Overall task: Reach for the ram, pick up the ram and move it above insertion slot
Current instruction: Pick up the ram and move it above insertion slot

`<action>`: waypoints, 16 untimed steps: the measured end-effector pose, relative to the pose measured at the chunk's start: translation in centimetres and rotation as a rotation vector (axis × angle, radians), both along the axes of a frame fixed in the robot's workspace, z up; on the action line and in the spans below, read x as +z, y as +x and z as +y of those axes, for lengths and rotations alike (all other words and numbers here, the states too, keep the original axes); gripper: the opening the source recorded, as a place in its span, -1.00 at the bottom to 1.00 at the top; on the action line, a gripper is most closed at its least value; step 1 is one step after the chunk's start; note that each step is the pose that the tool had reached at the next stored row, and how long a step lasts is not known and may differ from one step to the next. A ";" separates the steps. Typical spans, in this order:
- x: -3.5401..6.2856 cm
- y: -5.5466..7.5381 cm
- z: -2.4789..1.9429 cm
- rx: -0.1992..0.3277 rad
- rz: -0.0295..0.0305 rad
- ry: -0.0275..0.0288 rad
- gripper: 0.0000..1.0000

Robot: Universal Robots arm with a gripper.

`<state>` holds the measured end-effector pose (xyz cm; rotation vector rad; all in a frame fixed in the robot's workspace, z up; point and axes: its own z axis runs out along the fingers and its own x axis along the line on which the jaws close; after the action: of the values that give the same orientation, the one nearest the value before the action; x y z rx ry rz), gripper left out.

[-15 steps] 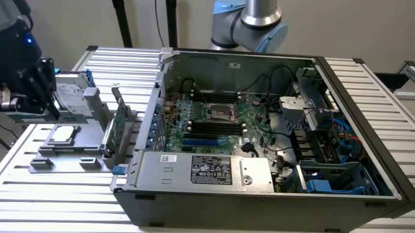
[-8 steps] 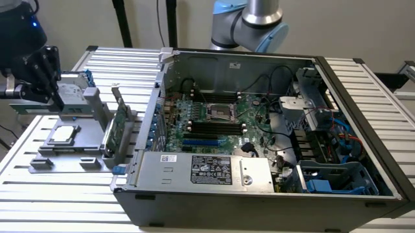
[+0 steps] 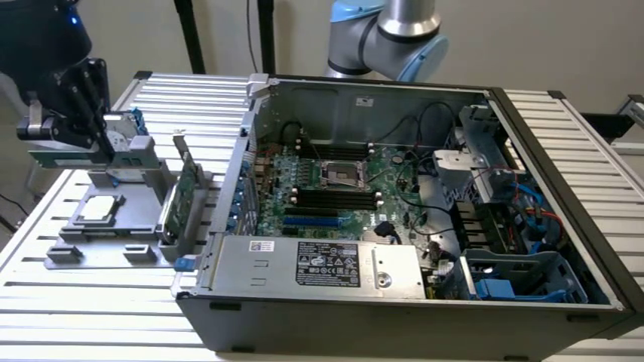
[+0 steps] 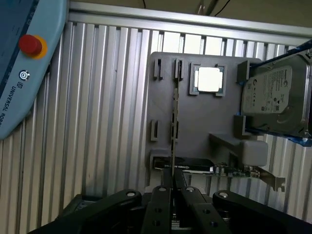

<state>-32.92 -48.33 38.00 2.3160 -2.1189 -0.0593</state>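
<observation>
Gripper (image 4: 173, 175) over a grey holder (image 4: 195, 126), fingers (image 4: 164, 192) parted by a narrow slit, pinching the ram (image 4: 174, 117) on edge above the holder, its near end in line with that slit, running straight away from the fingertips, expansion card (image 4: 229, 170) just beside them

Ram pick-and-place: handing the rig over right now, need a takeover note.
Gripper: over the grey fixture, its tip by one end of the ram in the wrist view; it holds the ram.
Ram: on edge in the fingers above its fixture slots, beside the square chip, lifted.
Done: ram is picked up from the fixture.
Left: the move above the long black slots in the open case.
</observation>
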 end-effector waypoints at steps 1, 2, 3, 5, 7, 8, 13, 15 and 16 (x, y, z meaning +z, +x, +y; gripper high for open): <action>0.15 0.3 0.03 0.000 0.0001 0.0010 -0.73; 0.29 0.5 0.06 0.000 0.0002 0.0020 -0.73; 0.42 0.8 0.10 0.000 0.0003 0.0031 -0.73; 0.62 1.3 0.19 0.000 0.0004 0.0050 -0.73; 0.80 1.8 0.30 0.000 0.0004 0.0069 -0.73; 0.87 2.0 0.36 0.000 0.0004 0.0078 -0.73; 1.06 3.1 0.75 0.000 0.0005 0.0113 -0.73; 1.09 3.6 0.92 0.000 0.0004 0.0126 -0.73; 1.11 3.8 1.01 0.000 0.0004 0.0132 -0.73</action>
<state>-29.13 -47.31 39.11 2.3228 -2.1249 -0.0740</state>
